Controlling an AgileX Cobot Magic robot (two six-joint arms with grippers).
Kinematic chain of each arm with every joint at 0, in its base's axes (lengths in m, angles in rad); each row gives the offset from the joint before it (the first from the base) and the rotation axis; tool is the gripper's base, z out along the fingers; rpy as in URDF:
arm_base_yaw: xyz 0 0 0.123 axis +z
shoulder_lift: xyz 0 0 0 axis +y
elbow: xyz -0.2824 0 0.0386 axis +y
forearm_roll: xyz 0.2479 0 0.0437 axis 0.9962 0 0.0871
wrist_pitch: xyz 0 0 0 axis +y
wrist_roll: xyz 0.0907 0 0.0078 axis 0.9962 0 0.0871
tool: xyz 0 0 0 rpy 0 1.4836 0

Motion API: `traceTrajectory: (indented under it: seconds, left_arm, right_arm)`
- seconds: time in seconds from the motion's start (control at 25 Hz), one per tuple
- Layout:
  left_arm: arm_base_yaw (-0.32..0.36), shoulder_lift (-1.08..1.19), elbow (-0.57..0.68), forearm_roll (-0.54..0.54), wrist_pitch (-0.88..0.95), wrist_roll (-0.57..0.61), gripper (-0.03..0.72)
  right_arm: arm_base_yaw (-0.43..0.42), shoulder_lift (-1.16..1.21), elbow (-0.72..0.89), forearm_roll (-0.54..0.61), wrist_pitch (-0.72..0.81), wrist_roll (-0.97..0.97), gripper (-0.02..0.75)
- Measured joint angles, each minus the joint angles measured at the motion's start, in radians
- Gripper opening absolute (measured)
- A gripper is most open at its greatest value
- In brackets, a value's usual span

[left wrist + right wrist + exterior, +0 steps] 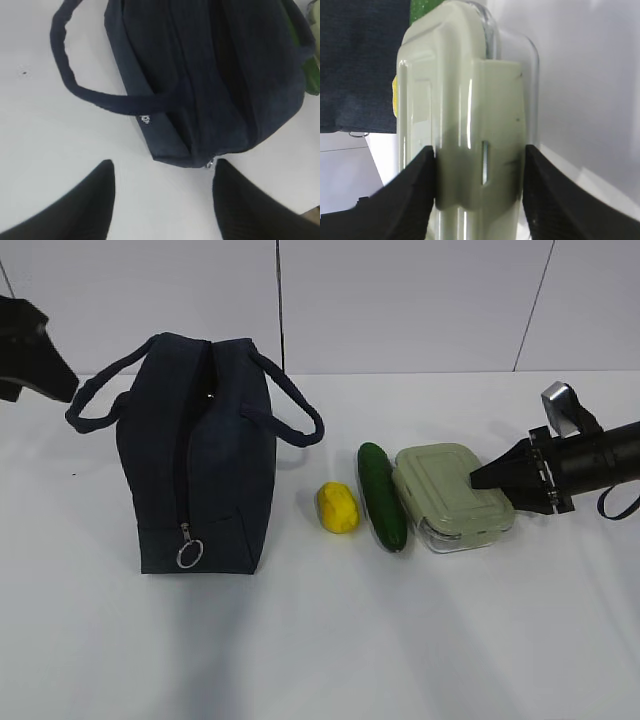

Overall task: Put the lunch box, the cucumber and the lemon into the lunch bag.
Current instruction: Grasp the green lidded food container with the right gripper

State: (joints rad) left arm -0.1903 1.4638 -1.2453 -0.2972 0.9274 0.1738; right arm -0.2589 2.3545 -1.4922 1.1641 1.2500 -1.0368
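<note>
The lunch box [465, 135], apparently pinched at its lid clasp by the right gripper [477, 192], risked slipping; the left gripper [162, 200] hung spread.

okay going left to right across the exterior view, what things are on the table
lunch bag → lemon → cucumber → lunch box → right gripper, its tips at the box's right end.

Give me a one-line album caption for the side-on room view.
A navy lunch bag stands beside lemon, cucumber and lunch box, which the right gripper reaches.
</note>
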Motion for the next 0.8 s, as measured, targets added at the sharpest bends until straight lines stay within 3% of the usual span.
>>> traceTrajectory:
  seconds: [0.36,0.6,0.72,0.8]
  left_arm:
    - [0.0,0.242,-0.214,-0.047,0.064,0.013,0.452]
    - [0.0,0.359,-0.255,-0.051,0.079,0.013,0.45]
    - [0.0,0.394,-0.262,-0.053,0.079,0.01,0.381]
    - [0.0,0.405,-0.266,-0.053,0.077,-0.001,0.256]
  right_arm:
    - [0.0,0.0,0.0,-0.002,0.002,0.002,0.395]
    - [0.0,0.0,0.0,-0.002,0.002,0.004,0.394]
    - [0.0,0.0,0.0,-0.002,0.002,0.004,0.394]
    - [0.0,0.0,0.0,-0.002,0.002,0.004,0.394]
